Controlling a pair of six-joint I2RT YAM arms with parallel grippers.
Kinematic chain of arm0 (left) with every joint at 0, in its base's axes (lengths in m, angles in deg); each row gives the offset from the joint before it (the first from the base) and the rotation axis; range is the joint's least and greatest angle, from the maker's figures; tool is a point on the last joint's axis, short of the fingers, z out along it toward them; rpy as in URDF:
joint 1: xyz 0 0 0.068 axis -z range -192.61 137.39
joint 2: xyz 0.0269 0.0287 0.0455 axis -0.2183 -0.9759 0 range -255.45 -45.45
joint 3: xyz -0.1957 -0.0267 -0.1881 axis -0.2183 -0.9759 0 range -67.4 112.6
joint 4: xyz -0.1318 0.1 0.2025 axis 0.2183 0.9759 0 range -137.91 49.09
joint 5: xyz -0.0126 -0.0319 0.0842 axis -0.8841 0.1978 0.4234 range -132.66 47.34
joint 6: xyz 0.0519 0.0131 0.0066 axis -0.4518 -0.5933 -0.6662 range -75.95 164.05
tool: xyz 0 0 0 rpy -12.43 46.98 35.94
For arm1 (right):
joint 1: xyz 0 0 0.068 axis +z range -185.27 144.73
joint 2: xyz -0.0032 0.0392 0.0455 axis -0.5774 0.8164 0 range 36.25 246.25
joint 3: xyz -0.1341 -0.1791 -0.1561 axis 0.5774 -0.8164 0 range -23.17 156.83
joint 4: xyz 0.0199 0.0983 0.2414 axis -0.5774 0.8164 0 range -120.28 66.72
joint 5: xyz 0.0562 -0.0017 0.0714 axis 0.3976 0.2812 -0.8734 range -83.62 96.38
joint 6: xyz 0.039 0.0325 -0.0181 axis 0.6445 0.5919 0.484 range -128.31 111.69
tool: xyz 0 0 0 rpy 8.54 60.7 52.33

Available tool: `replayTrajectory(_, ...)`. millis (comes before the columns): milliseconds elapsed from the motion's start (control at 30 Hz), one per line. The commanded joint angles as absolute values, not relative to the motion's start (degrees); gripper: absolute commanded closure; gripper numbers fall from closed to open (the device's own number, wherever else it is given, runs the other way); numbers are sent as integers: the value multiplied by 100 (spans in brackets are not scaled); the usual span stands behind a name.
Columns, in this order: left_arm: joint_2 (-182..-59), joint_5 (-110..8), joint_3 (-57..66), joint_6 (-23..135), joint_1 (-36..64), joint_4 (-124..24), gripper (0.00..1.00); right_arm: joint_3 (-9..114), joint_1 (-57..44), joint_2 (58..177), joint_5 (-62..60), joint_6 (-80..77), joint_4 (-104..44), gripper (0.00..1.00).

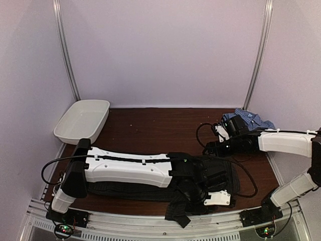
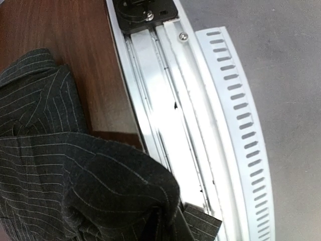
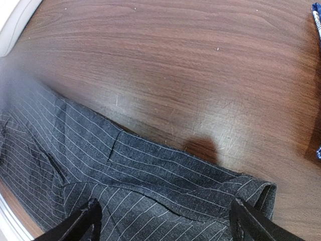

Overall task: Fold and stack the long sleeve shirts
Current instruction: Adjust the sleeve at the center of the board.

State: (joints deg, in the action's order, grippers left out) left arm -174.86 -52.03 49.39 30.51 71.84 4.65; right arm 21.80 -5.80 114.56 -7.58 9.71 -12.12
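The black pinstripe shirt (image 1: 125, 190) lies along the table's near edge under my left arm, and one part hangs over the front edge (image 1: 178, 217). My left gripper (image 1: 210, 193) is at its right end. In the left wrist view the shirt (image 2: 85, 186) bunches up over the fingers and hides them; it looks gripped. My right gripper (image 3: 168, 226) is open, its fingertips (image 3: 90, 220) spread just above the shirt's far edge (image 3: 165, 165). It also shows in the top view (image 1: 208, 149). The blue-and-white check shirt (image 1: 249, 119) lies crumpled at the back right.
A white rectangular tub (image 1: 83, 120) stands at the back left, its corner showing in the right wrist view (image 3: 12, 20). The metal front rail (image 2: 165, 100) runs right beside the left gripper. Bare brown table (image 1: 155, 130) lies between tub and check shirt.
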Motion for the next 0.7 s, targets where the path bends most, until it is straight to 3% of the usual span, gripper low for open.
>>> replayTrajectory(0, -17536, -4553, 5076, 2828, 7047, 149, 91, 2078, -619, 11503, -813, 998, -1375, 11)
replayTrajectory(500, -17166, -3647, 4235, 3272, 6112, -1287, 90, 1929, -633, 11401, -728, 1049, -1391, 11)
replayTrajectory(667, -17149, -3510, 4091, 3063, 5853, -1719, 78, 1962, -717, 11386, -658, 1102, -1318, 11)
